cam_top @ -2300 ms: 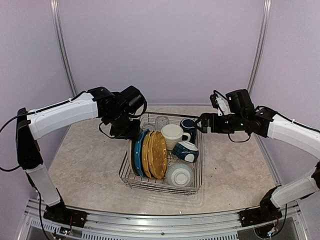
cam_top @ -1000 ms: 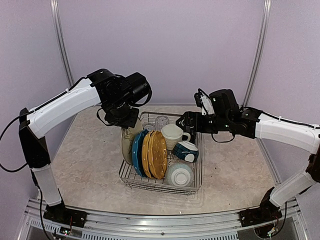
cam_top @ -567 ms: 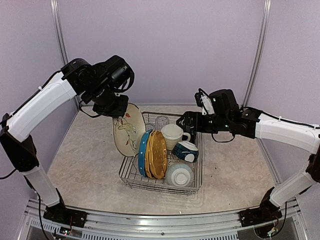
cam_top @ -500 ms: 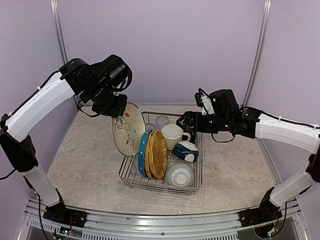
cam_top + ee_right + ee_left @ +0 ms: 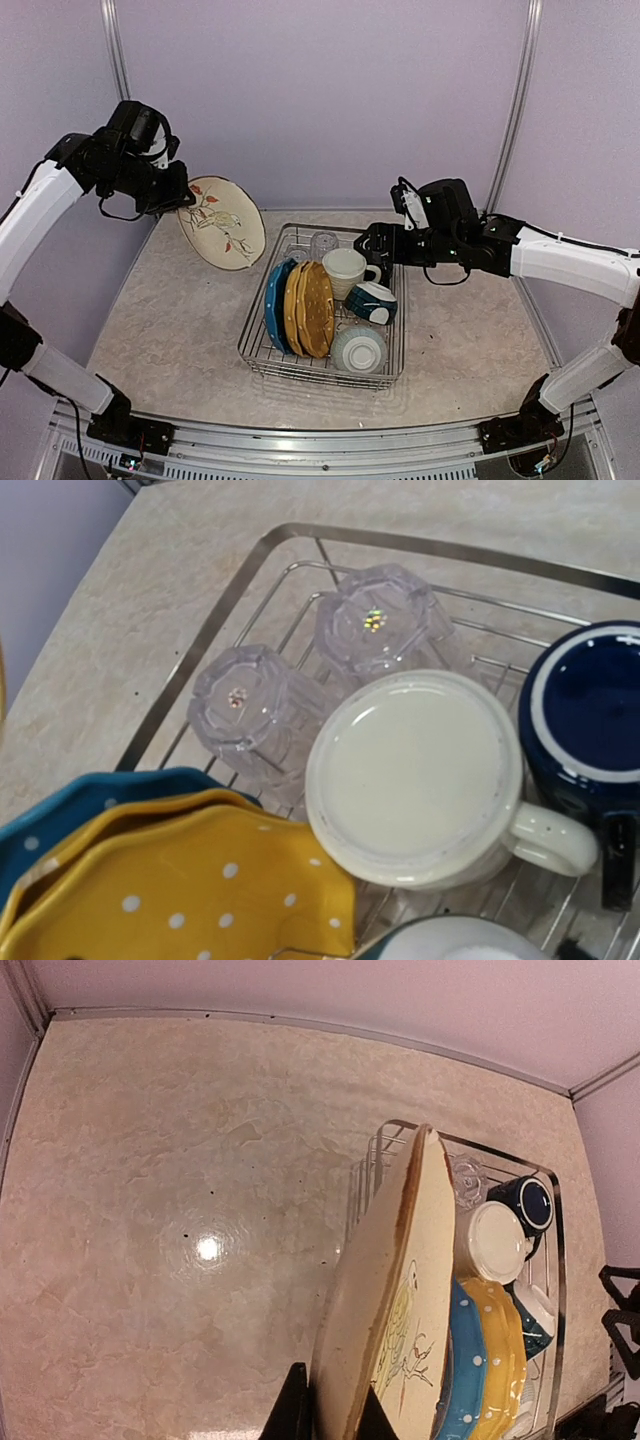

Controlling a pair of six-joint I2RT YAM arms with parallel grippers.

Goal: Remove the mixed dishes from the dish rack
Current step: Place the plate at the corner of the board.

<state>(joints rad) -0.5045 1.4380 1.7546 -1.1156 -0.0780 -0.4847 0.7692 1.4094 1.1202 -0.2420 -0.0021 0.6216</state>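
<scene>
Clamped on rim of floral cream plate (image 5: 222, 222): left gripper (image 5: 183, 196); tilted in air left of dish rack (image 5: 320, 372), above tabletop (image 5: 170, 320). Inside dish rack: blue plate (image 5: 272, 305), yellow plates (image 5: 312, 310), cream mug (image 5: 415, 775), navy mug (image 5: 585, 715), glass tumblers (image 5: 250, 705). Over far right end: right gripper (image 5: 372, 243), wide open.

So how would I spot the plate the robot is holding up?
Find the silver wire dish rack in the middle of the table, then look up and left. The left claw holds a round cream plate in the air there; it alone has painted branches and red blossoms, not white dots.
</scene>
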